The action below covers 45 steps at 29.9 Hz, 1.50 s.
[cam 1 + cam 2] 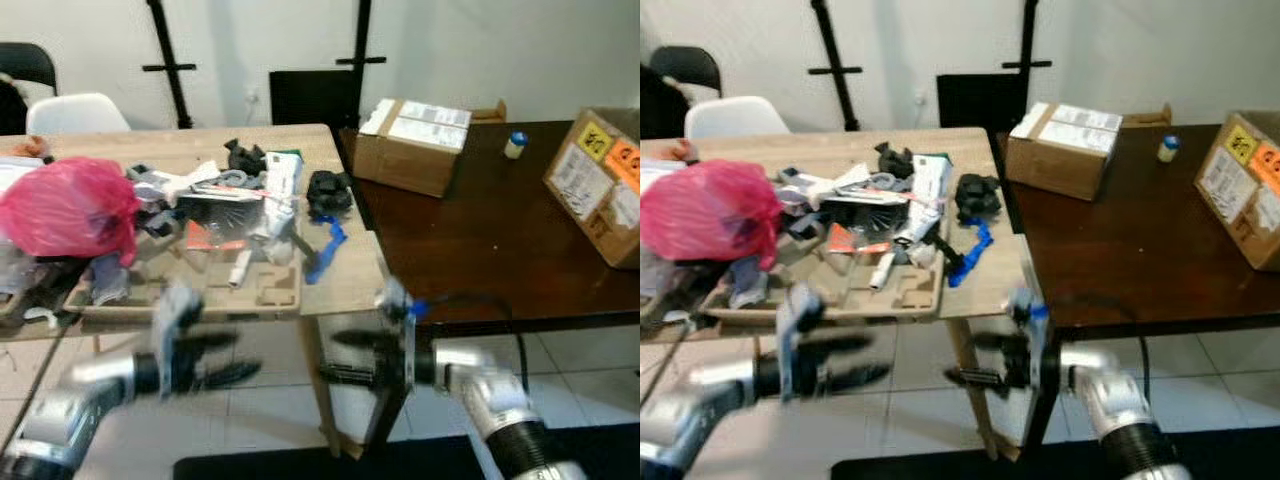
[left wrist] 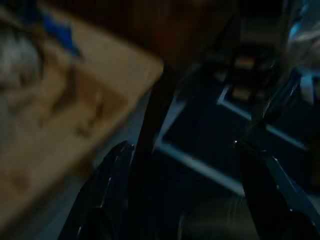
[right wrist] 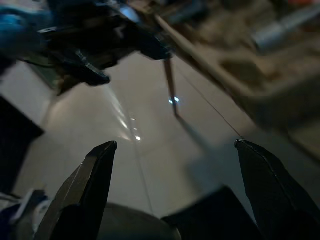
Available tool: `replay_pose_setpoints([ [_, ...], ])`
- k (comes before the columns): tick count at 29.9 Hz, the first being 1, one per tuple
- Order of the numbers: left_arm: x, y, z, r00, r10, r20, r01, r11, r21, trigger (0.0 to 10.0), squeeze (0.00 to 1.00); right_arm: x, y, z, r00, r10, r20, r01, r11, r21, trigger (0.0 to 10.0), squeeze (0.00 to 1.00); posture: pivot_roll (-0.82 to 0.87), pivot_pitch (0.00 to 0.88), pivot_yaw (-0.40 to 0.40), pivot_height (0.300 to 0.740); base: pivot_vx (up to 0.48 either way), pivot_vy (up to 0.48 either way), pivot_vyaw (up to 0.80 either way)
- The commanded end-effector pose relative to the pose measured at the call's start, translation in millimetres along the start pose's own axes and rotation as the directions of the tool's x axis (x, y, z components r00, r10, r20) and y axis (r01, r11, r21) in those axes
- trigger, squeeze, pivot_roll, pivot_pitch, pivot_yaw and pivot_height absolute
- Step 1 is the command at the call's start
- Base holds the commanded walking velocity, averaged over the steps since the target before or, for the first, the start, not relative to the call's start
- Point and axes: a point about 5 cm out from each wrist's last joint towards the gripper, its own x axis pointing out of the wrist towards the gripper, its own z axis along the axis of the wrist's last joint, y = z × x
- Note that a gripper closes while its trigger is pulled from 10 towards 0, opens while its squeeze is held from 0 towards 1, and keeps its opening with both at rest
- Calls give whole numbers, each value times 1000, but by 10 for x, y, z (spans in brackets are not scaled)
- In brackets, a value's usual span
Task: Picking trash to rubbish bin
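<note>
Approach step: the left gripper [image 1: 225, 360] and right gripper [image 1: 345, 357], both spread wide and empty, hover at lower centre in front of the littered wooden table [image 1: 350, 270], whose trash [image 1: 240, 215] awaits a reach forward.

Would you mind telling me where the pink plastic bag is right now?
The pink plastic bag sits at the robot's left on the light wooden table, beside the cardboard tray of clutter and in front of the white chair.

left gripper [image 1: 215, 358]: jaws apart | right gripper [image 1: 345, 356]: jaws apart, facing inward
</note>
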Motion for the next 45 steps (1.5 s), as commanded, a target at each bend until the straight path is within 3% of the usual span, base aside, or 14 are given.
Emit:
replay_pose_setpoints([
  [1, 8, -40, 174, 997, -37, 69, 37, 999, 12, 10000, 0, -20, 59, 113, 998, 53, 21, -52, 999, -9, 10000, 0, -59, 33, -1, 740, 0, 0, 0],
  [7, 37, -77, 597, 977, -48, 206, 33, 996, 79, 10000, 0, -40, 218, 592, 976, 146, 162, -135, 988, -76, 10000, 0, -63, 27, -1, 740, 0, 0, 0],
  [10, 10, 116, 727, 965, 159, 210, -175, 983, 55, 10000, 0, -61, 226, 815, 965, 108, 240, -85, 991, -104, 10000, 0, -64, 27, -4, 740, 0, 0, 0],
  [14, -141, 647, 639, 784, 618, 52, -619, 776, 121, 10000, 0, -17, 61, 962, 962, -53, 269, 104, 979, -177, 10000, 0, -58, 23, -8, 740, 0, 0, 0],
  [20, -308, 845, 654, 583, 811, 45, -811, 578, 86, 10000, 0, 99, 31, 965, 964, -109, 242, 160, 966, -203, 10000, 0, -61, 22, -4, 740, 0, 0, 0],
  [22, -347, 877, 656, 523, 852, 25, -848, 517, 112, 10000, 525, 153, 58, 976, 965, -108, 240, 160, 965, -207, 10000, 0, -61, 26, -2, 740, 0, 0, 0],
  [23, -342, 878, 653, 519, 854, 17, -851, 515, 101, 10000, 1000, 169, 70, 985, 965, -106, 241, 158, 966, -205, 10000, 0, -65, 28, 1, 740, 0, 0, 0],
  [26, -344, 878, 650, 508, 861, 6, -857, 505, 106, 10000, 1000, 186, 82, 992, 965, -103, 241, 154, 966, -206, 10000, 0, -69, 31, 1, 740, 0, 0, 0],
  [30, -404, 956, 697, 374, 927, -26, -920, 374, 119, 10000, 1000, 215, 83, 978, 972, -97, 213, 143, 966, -217, 10000, 0, -72, 38, 1, 740, 0, 0, 0],
  [34, -327, 842, 658, 525, 842, -123, -829, 539, 151, 10000, 1000, 213, 92, 941, 983, -81, 163, 118, 965, -233, 10000, 0, -73, 40, -2, 740, 0, 0, 0],
  [36, -363, 820, 638, 528, 834, -158, -809, 551, 205, 10000, 1000, 209, 93, 938, 985, -77, 156, 113, 965, -236, 10000, 0, -73, 40, -2, 740, 0, 0, 0],
  [39, -553, 864, 666, 439, 883, -168, -870, 464, 165, 10000, 980, 190, 95, 945, 988, -63, 139, 96, 966, -240, 10000, 0, -65, 41, -10, 740, 0, 0, 0],
  [41, -560, 841, 638, 430, 882, -190, -873, 461, 161, 10000, 565, 184, 95, 940, 990, -53, 127, 83, 967, -242, 10000, 0, -60, 41, -18, 740, 0, 0, 0],
  [45, -565, 812, 622, 414, 886, -208, -878, 449, 166, 10000, 494, 182, 96, 939, 993, -40, 113, 66, 968, -243, 10000, 0, -50, 42, -32, 740, 0, 0, 0],
])
